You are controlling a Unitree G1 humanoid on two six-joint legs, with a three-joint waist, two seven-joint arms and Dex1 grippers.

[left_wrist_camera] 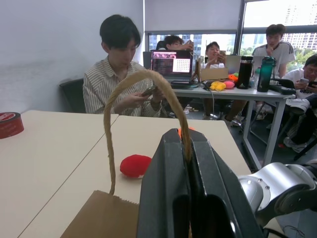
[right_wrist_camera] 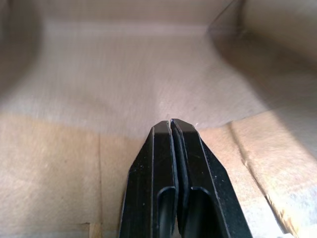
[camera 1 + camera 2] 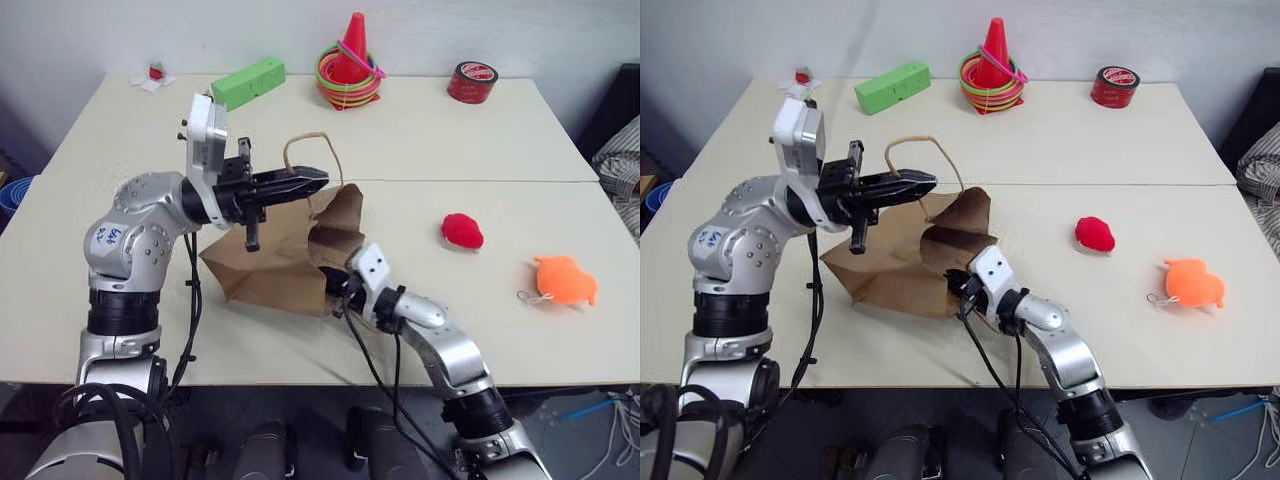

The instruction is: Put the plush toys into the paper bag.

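The brown paper bag lies crumpled near the table's front edge, its mouth facing the right arm. My left gripper hovers above it, shut on one tan cord handle, which loops up from the fingers. My right gripper is pushed into the bag's mouth, its fingers pressed together with nothing visible between them and brown paper all around. The red plush toy sits on the table to the right of the bag. Farther right, the orange plush toy with its string loop lies near the table edge.
Along the far side of the table stand a green block, a red cone in coloured rings, a red tape roll and a tiny red-and-white trinket. Several people sit at desks beyond the table.
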